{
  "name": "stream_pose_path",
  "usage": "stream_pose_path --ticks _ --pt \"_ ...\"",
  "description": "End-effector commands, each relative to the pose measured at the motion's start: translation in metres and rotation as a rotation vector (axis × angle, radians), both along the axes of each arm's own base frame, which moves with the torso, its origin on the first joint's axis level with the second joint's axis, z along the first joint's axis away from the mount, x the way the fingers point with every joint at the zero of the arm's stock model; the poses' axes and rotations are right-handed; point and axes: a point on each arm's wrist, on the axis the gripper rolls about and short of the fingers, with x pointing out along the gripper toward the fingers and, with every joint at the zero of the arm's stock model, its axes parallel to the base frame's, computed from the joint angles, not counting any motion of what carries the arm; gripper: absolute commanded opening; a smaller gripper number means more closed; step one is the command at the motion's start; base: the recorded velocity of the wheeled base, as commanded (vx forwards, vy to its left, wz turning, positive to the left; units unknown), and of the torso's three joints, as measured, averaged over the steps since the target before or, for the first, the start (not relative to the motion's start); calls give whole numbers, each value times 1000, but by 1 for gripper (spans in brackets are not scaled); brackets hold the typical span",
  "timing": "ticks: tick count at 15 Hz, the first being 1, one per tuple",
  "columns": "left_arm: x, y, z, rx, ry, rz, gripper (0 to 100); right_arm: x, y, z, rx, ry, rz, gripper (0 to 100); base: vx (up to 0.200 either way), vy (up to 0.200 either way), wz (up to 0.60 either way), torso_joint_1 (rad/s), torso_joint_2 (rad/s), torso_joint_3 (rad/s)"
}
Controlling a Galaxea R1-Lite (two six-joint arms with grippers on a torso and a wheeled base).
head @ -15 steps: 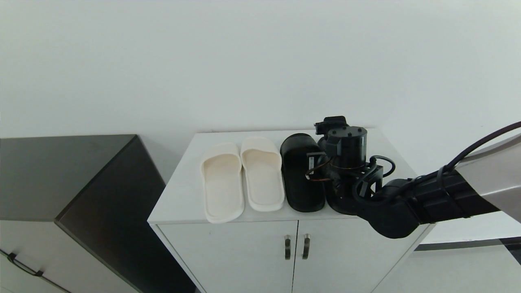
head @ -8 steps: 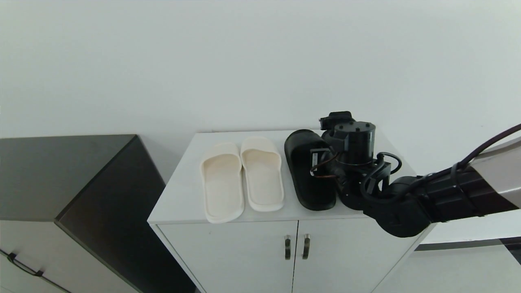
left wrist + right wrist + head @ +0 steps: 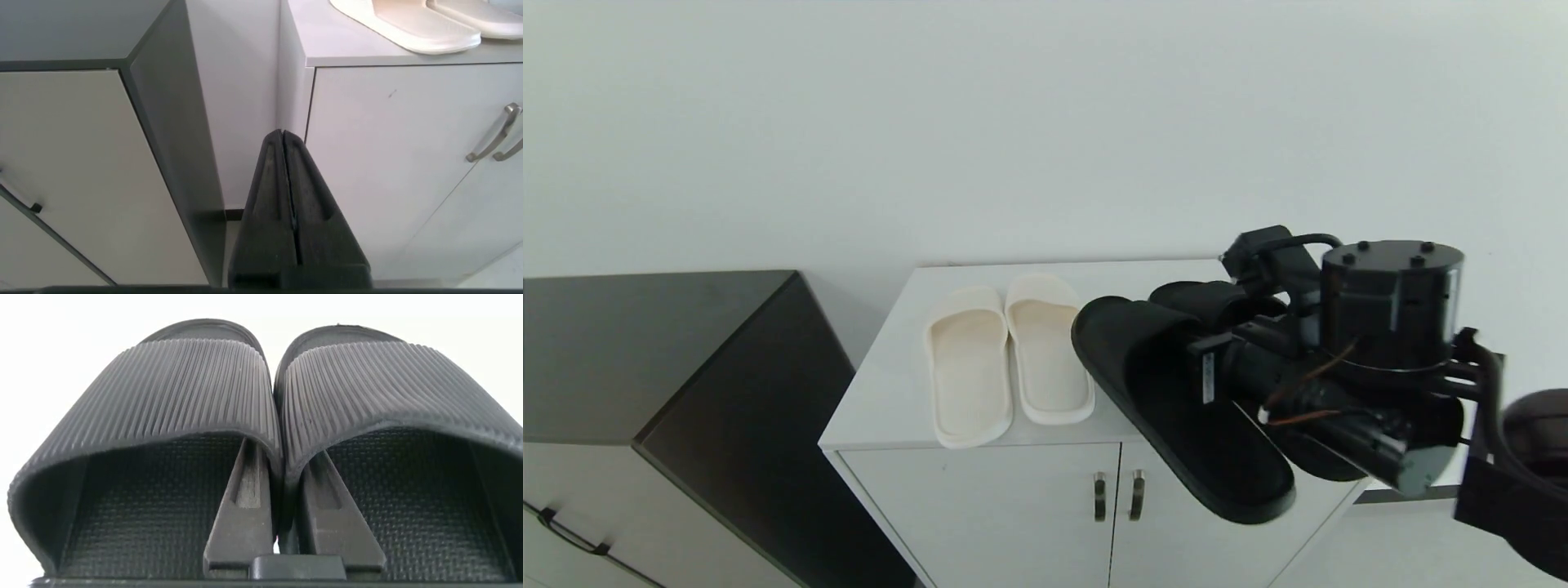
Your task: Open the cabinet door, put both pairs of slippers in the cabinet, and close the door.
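My right gripper (image 3: 1245,363) holds the pair of black slippers (image 3: 1176,400) in the air, in front of and above the right end of the white cabinet's top (image 3: 890,392). In the right wrist view its fingers (image 3: 245,510) are pinched on the inner edges of both black slippers (image 3: 188,400), one finger under each strap. The white slippers (image 3: 1009,359) lie side by side on the left half of the cabinet top. Both cabinet doors are closed, their handles (image 3: 1117,495) side by side at the middle. My left gripper (image 3: 283,143) is shut and empty, low before the cabinet's left door (image 3: 392,155).
A dark grey cabinet (image 3: 686,367) stands close to the left of the white one, with a narrow gap between them (image 3: 245,122). A plain white wall rises behind. The white slippers' heels (image 3: 409,20) lie close to the front edge.
My right arm has lifted the black slippers off the cabinet top and drawn them forward, toward the camera and to the right. The white slippers have stayed put.
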Motion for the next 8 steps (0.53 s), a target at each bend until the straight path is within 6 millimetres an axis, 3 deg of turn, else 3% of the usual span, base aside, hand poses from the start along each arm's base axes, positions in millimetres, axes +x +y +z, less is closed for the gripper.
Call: stream_pose_path --ticks 1,4,8 --pt "0 0 0 0 0 -2 0 -40 -22 16 46 -20 136 0 0 0 0 0 0 0" --pt "0 0 0 0 0 -2 0 -44 -21 11 25 14 185 0 0 0 0 0 0 0" --pt "0 0 0 0 0 -2 0 -48 -21 5 13 32 214 0 -200 0 0 5 1 0"
